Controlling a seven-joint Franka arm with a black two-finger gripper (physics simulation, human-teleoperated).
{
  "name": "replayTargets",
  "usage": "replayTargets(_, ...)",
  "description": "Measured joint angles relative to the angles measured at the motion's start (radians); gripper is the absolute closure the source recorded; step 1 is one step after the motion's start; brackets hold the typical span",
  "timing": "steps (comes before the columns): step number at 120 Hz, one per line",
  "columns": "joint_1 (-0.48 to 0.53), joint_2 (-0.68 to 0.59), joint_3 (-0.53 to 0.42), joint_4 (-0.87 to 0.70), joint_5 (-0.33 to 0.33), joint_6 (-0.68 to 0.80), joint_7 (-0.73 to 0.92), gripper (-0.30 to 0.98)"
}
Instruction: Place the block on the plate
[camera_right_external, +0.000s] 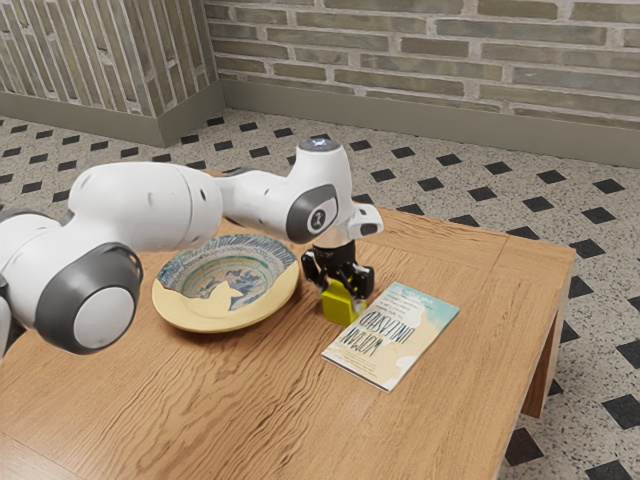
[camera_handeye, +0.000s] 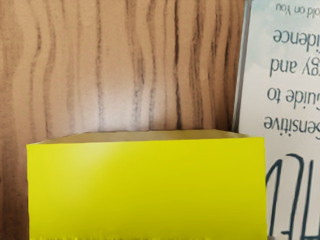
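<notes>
Near book (camera_right_external: 395, 340), apart from plate (camera_right_external: 190, 316): yellow block (camera_right_external: 338, 304), top partly hidden under black fingers (camera_right_external: 342, 289). Cannot tell whether clamped or loose, nor whether touching desk (camera_right_external: 250, 400). In wrist view, block cut off at lower edge; book cropped too, lettering broken.

The gripper (camera_right_external: 342, 287) hides the top of the block (camera_right_external: 338, 305) in the exterior view, and whether the block touches the table (camera_right_external: 250, 400) is too small to tell; the wrist view's edge cuts off both block and book (camera_right_external: 392, 340), whose smallest print is unreadable from outside; the exterior view's left edge crops the arm (camera_right_external: 150, 205)
</notes>
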Motion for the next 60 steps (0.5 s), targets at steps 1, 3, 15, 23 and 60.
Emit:
replayTargets(1, 0.0, 0.0, 0.0, 0.0, 0.0, 0.0, 0.0, 0.22)
replayTargets(3, 0.0, -0.001, 0.0, 0.0, 0.001, 0.0, 0.0, 0.23)
replayTargets(15, 0.0, -0.003, 0.001, 0.0, 0.005, 0.0, 0.001, 0.3)
replayTargets(23, 0.0, -0.004, 0.001, 0.0, 0.007, 0.0, 0.0, 0.32)
replayTargets(60, 0.004, -0.115, 0.018, -0.055, 0.041, -0.013, -0.01, 0.36)
